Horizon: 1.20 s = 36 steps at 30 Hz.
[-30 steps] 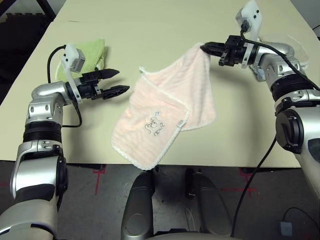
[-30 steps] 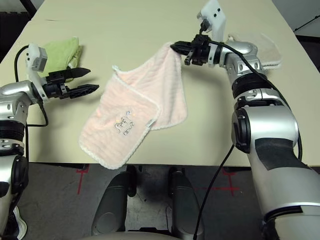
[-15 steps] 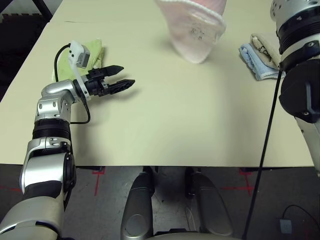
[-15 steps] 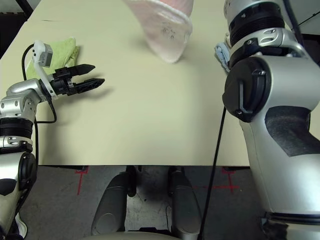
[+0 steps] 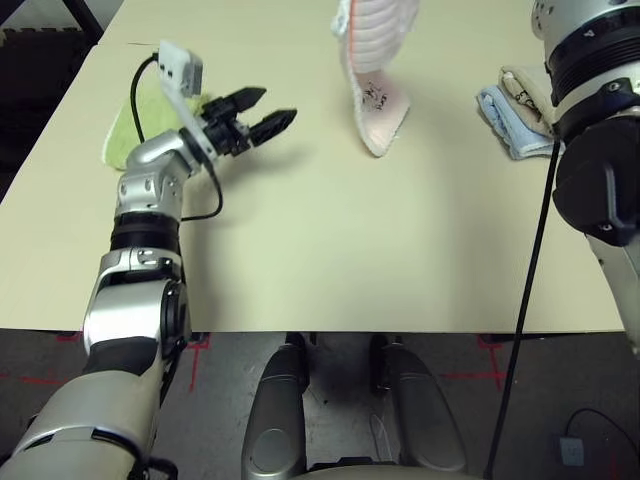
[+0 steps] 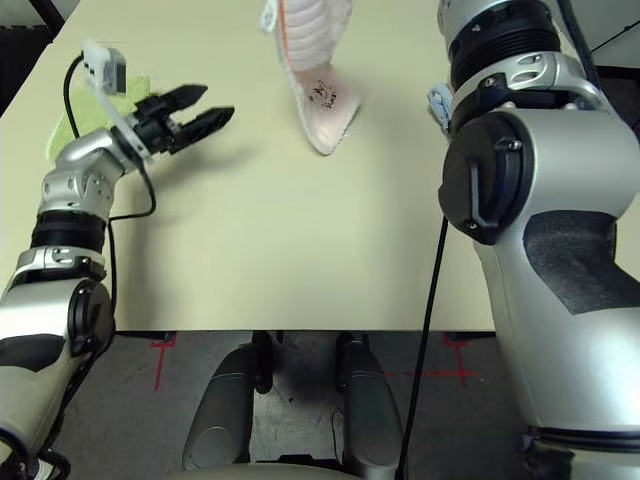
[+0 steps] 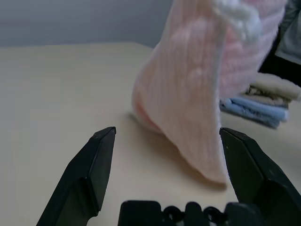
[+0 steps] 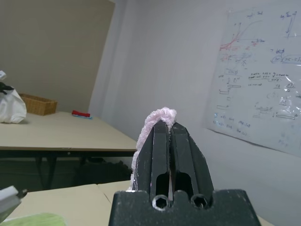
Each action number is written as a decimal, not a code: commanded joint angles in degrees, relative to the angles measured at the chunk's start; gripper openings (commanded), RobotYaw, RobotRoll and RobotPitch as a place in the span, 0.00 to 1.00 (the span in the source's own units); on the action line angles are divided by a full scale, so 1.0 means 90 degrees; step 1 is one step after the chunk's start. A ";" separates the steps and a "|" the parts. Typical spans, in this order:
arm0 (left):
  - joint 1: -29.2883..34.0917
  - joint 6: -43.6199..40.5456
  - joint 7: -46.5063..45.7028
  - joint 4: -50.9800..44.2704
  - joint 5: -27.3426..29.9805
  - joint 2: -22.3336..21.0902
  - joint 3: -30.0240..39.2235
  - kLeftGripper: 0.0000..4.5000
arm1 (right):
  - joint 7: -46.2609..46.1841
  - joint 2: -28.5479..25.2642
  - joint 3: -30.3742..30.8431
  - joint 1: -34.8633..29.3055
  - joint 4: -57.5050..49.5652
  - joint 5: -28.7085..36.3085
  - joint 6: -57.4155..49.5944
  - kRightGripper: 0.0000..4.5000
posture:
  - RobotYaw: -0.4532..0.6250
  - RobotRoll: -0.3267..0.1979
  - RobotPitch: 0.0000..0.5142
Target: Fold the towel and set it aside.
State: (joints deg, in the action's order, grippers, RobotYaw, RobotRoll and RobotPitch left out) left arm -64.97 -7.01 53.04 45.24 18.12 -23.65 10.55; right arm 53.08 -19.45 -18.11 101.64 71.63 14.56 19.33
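Left eye view: right hand (image 8: 165, 126) pinches the hanging towel (image 5: 374, 100); left hand (image 5: 262, 110) gapes empty near a green towel (image 5: 127, 130).

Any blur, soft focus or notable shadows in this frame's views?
Left wrist view: the towel hanging close is soft, and so are the folded towels behind. Left eye view: soft shadows on the table below the left gripper and the towel. Right wrist view: sharp.

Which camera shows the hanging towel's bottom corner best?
The left wrist view: the towel hangs close up, its tip near the table. Both eye views show it smaller. The right wrist view shows just a pinched tuft.
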 commanded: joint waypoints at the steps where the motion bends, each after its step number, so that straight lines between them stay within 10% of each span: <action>1: -0.0089 -0.0496 -0.0255 -0.0390 0.0084 0.0411 -0.0177 1.00 | 0.0019 0.0036 0.0025 -0.0083 -0.0245 0.0048 -0.0028 0.01 | 0.46 0.62 0.53; 11: 0.0010 -0.0516 -0.0786 -0.0282 -0.0253 0.1217 -0.0578 1.00 | -0.0105 -0.0038 -0.0013 -0.0052 -0.0273 0.0046 -0.0067 0.01 | 0.45 0.62 0.54; 36: -0.0747 0.0132 -0.3046 0.2465 -0.0917 0.1135 -0.0298 1.00 | -0.0515 -0.0571 -0.0023 0.0475 -0.0038 -0.0095 0.0017 0.01 | 0.40 0.62 0.55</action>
State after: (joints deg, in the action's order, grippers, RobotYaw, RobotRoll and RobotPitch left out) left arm -71.32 -6.52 25.83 65.59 10.71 -12.75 7.53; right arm 48.19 -22.78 -18.19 102.70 72.46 13.85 18.57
